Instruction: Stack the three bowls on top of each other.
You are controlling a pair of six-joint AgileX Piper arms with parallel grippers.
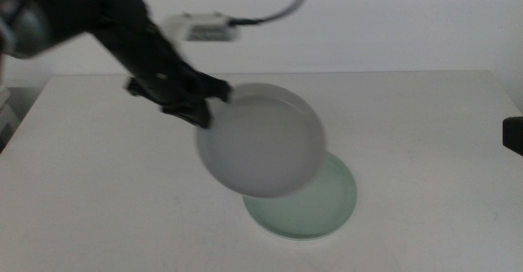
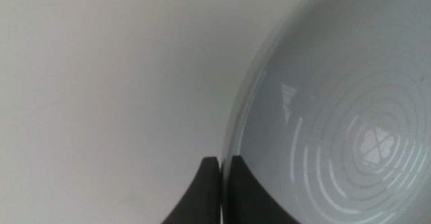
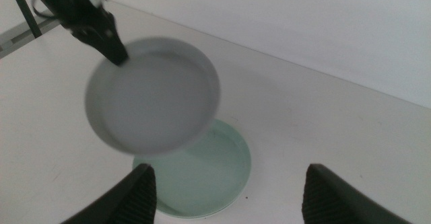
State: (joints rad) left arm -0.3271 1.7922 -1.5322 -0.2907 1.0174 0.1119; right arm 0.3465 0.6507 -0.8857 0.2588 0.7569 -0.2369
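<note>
My left gripper (image 1: 204, 109) is shut on the rim of a pale grey-blue bowl (image 1: 261, 141) and holds it tilted in the air, partly over a mint green bowl (image 1: 327, 211) that lies flat on the white table (image 1: 425, 117). The left wrist view shows the jaws (image 2: 221, 183) pinching the rim of the grey-blue bowl (image 2: 337, 116), which has ring marks inside. The right wrist view shows the held bowl (image 3: 155, 96) above the green bowl (image 3: 215, 177) and the left gripper (image 3: 108, 42). My right gripper (image 3: 229, 204) is open and empty, waiting at the right edge (image 1: 513, 136). The white bowl is out of view.
The left arm (image 1: 90, 19) reaches in from the back left, with a white box and cable (image 1: 200, 27) behind it. The table's back edge meets a pale wall. A metal rail (image 3: 27, 32) runs along the far side in the right wrist view.
</note>
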